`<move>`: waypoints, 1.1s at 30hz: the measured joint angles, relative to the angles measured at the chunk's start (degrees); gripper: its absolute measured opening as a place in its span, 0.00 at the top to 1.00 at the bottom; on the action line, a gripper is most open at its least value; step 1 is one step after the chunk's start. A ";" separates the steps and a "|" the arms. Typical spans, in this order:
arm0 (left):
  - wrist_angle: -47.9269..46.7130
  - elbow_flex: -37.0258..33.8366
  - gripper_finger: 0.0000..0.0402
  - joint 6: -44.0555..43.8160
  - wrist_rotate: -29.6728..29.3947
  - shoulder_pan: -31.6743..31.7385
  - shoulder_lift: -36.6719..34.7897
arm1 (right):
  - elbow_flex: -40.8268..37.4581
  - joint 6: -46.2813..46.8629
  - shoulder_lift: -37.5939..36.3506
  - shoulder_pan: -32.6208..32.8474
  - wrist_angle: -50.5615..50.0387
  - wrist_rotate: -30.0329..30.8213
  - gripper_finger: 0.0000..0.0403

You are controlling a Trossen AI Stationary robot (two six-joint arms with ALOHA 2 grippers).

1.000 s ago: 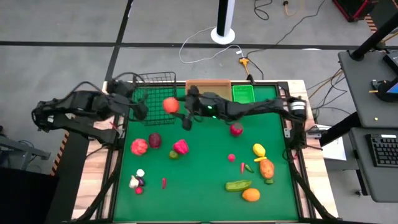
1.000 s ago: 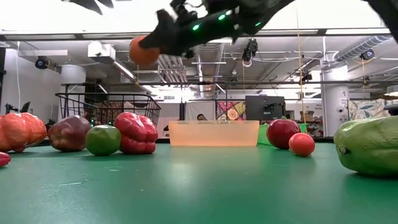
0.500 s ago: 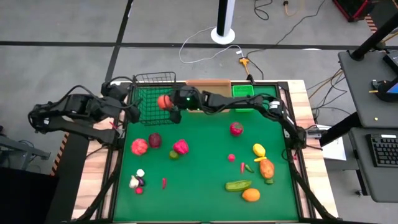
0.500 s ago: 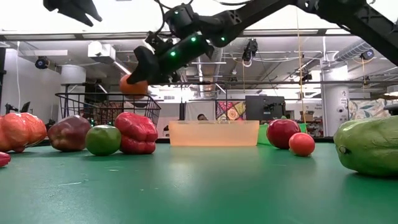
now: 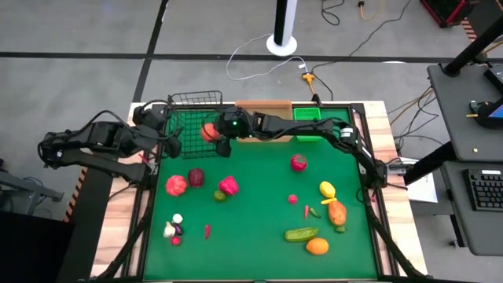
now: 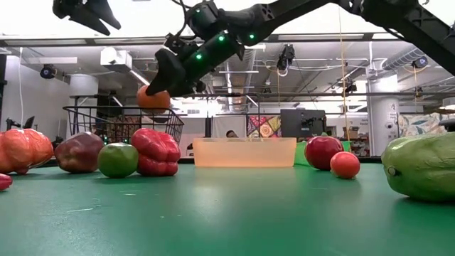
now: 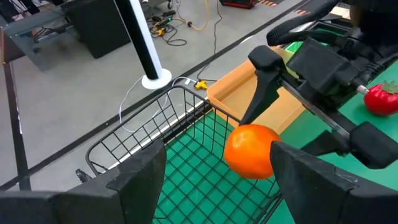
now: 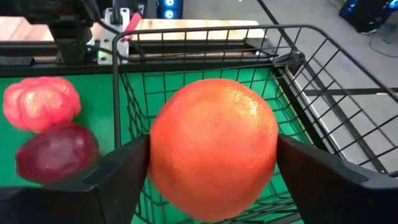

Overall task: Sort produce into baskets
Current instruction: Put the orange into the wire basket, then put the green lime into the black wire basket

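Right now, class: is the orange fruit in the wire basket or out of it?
Out: the orange fruit hangs between the right hand's fingers above the wire basket.

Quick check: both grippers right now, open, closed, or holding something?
Left gripper: open, empty, beside the wire basket.
Right gripper: orange fruit between its fingers over the basket; grip or release cannot be told.

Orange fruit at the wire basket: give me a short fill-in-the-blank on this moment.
1. The right gripper has the orange fruit over the black ____ basket.
2. The tan tray sits between that basket and the ____ bin.
3. The left gripper waits at the basket's ____ side.

Answers: wire; green; left
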 joint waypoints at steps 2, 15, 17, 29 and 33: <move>0.15 0.00 0.33 -0.21 0.00 0.00 0.11 | -0.44 -0.14 0.00 0.00 0.06 0.02 0.14; 0.14 -0.05 0.33 -1.79 5.88 -0.02 0.78 | -0.69 -5.21 -4.91 0.13 -3.61 0.07 0.12; 0.15 -0.16 0.33 -2.15 7.76 -0.04 1.30 | -0.99 -6.08 -7.60 0.27 -7.36 0.11 0.12; 3.05 -1.27 0.33 -6.94 12.48 -7.30 10.34 | -19.27 -1.93 -31.30 2.08 -18.43 0.29 0.12; 4.14 -1.27 0.33 -6.40 14.15 -10.52 14.59 | -28.92 2.71 -39.49 4.11 -17.25 0.69 0.12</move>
